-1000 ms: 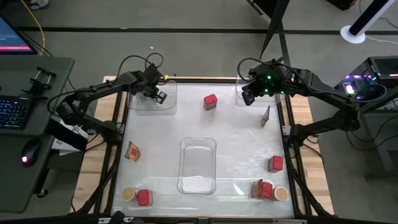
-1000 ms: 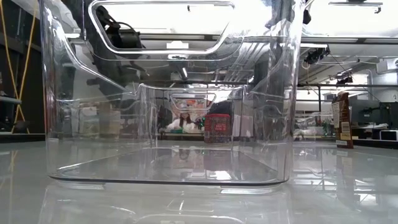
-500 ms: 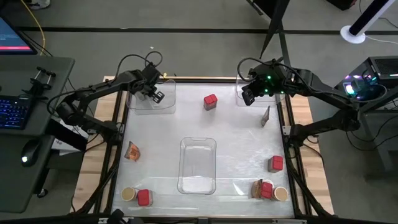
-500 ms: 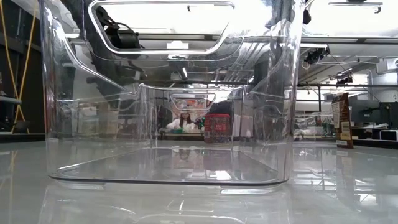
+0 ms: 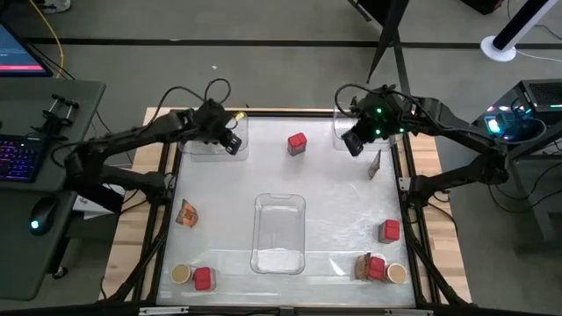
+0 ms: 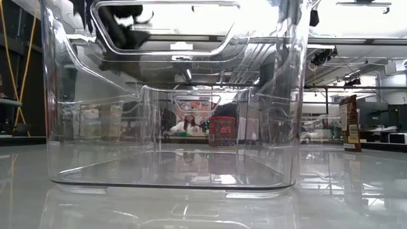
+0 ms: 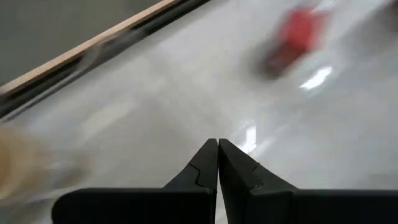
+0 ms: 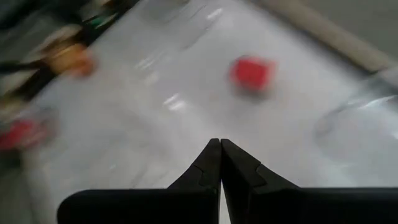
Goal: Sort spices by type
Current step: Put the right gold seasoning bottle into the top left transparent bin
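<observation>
Wrist views show both hands closed, empty, overhead cannot

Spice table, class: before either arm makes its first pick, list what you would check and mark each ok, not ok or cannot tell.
1. Left gripper empty, fingers shut: ok.
2. Right gripper empty, fingers shut: ok.
3. Fingers opened for a pick: not ok.
4. Middle tray empty: ok.
5. Red box at the far edge stands free between the arms: ok.
6. Packet on the left lies flat: cannot tell.
</observation>
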